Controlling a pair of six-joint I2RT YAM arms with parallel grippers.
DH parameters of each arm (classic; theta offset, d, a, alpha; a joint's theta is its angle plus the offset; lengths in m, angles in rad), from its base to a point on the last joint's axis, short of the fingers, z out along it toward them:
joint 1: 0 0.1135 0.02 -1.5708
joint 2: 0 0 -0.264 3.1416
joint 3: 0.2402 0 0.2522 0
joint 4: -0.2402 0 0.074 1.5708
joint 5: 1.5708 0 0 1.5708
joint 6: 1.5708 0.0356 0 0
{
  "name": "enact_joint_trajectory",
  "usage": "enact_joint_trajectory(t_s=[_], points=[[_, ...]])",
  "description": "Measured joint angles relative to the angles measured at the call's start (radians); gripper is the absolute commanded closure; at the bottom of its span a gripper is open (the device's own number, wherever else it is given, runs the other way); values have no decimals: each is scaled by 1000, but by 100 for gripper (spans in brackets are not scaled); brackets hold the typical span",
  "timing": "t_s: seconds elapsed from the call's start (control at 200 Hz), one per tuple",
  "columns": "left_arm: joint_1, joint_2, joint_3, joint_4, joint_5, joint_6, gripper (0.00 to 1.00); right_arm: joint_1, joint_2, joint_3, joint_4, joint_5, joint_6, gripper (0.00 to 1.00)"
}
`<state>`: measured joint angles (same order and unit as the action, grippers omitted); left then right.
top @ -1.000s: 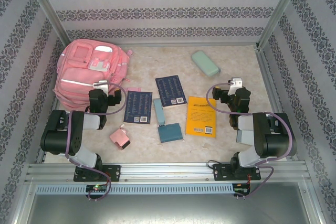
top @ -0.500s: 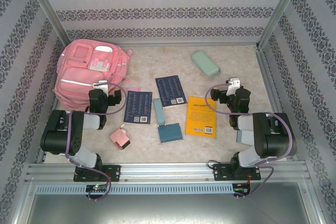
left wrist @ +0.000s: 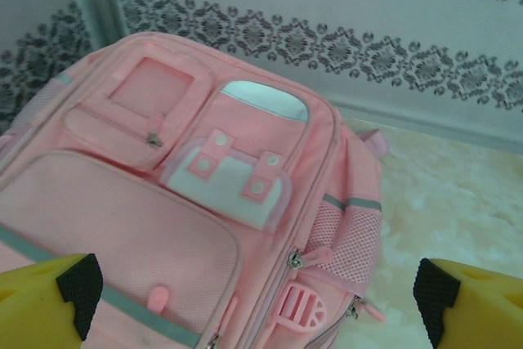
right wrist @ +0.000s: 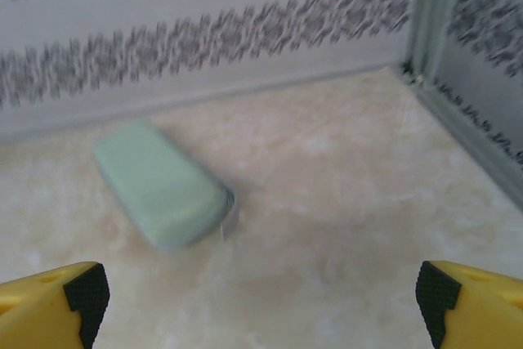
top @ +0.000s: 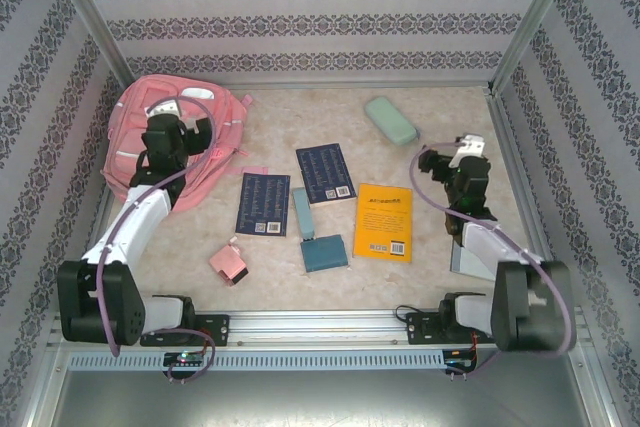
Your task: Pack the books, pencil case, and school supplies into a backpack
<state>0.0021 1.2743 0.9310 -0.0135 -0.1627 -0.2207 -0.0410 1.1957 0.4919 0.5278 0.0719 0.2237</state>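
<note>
top view: the backpack [top: 228, 119] lies flat in the far left corner of the tabletop [top: 420, 277], left gripper [top: 165, 133] above it, probably scouting a zip. right gripper [top: 468, 161] faces the pencil case [top: 391, 120] near the far edge. the books [top: 263, 203] sit mid-table, and the school supplies [top: 324, 253] lie among them and toward the near edge, all unpacked.

left wrist: jaws spread wide, empty, pockets below looking zipped.

right wrist: jaws wide, holding nothing, with the pencil case lying ahead on a slant, apart from them; likely the next pick.

pale marbled surface, damask-striped walls [top: 300, 17], metal frame posts at the corners.
</note>
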Motion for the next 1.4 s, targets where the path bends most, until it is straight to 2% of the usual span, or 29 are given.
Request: enact_joint_trajectory(t_s=[0.17,0.26,0.39,0.5,0.644,0.869,1.074,1.254,1.399], points=[[6,8,53,-174,-2,-39,0,-21,-95,118,-170,-16,186,2],[6,54,88,-248,9,-39,4,-11,-107,154,-244,-50,254,2],[7,177,175,-338,61,-23,17,71,-119,180,-352,-54,287,2],[7,294,262,-408,108,2,33,164,-129,197,-415,-45,287,2],[6,434,370,-472,181,41,46,277,-130,226,-477,-16,284,2],[-4,579,454,-535,234,76,47,411,-104,264,-525,37,267,2],[-25,650,489,-594,218,93,48,458,-68,276,-555,52,264,2],[-61,698,628,-614,190,93,47,488,-22,307,-571,55,264,2],[-73,795,844,-643,178,89,47,521,7,339,-578,57,264,2]])
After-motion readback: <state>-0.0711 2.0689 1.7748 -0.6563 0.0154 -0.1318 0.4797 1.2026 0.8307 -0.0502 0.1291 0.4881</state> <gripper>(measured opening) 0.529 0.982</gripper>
